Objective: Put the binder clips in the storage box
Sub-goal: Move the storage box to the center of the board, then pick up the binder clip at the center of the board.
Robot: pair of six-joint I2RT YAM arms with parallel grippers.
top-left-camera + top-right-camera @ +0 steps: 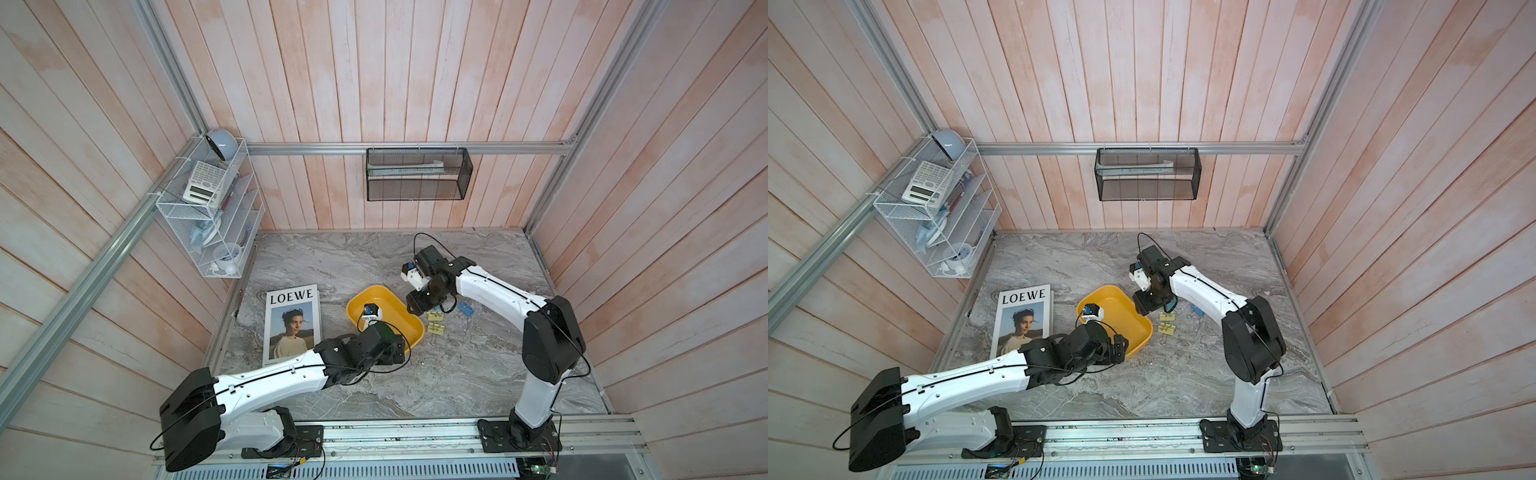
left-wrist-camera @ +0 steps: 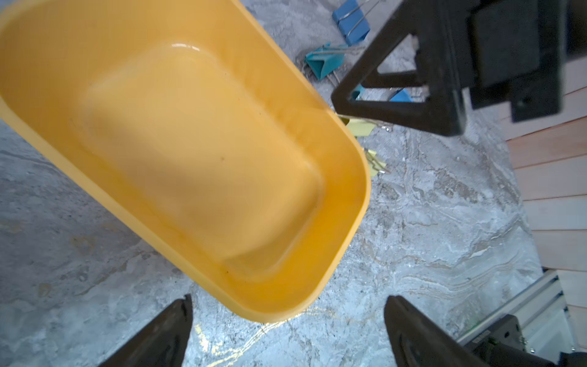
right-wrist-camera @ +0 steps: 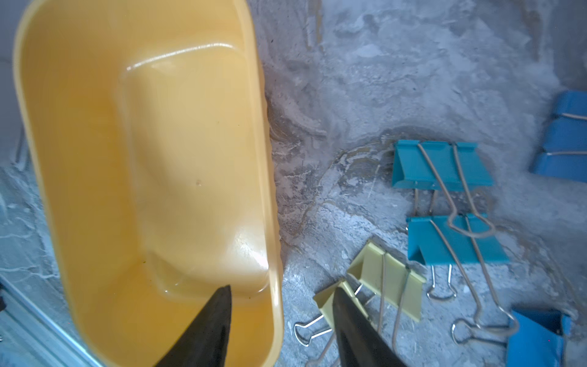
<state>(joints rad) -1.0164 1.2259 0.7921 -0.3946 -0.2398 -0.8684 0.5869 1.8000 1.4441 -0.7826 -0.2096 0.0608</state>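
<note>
At the far left, a white wire rack point(image 1: 212, 208) holding a calculator is mounted on the side wall. A glossy magazine with a portrait cover point(image 1: 291, 328) lies flat on the grey marbled tabletop point(image 1: 457, 374). Just right of the magazine, the shallow mustard-yellow plastic storage box point(image 1: 388, 299) is set diagonally on the tabletop. The left gripper point(image 2: 287, 300) is positioned at the near end of the box. Its two black fingers point(image 2: 165, 333) are spread wide, and nothing is held between them; only the rounded corner of the box and the tabletop are seen in the gap. The right gripper point(image 3: 282, 289) is placed at the right-hand long wall of the box, with the jaws partly parted. One finger is over the inside of the box and the other is outside it, above a clip; the wall is not pinched and no object is carried. All six small folding metal binder clips point(image 1: 435, 330) are located on the tabletop to the right of the box, none inside it. The two pale yellow clips point(image 3: 387, 286) lie closest to the box wall. The two teal clips point(image 3: 441, 165) lie just beyond them, the wire handle of one lying across the other. The two blue clips point(image 3: 565, 133) are found farthest from the box.
</note>
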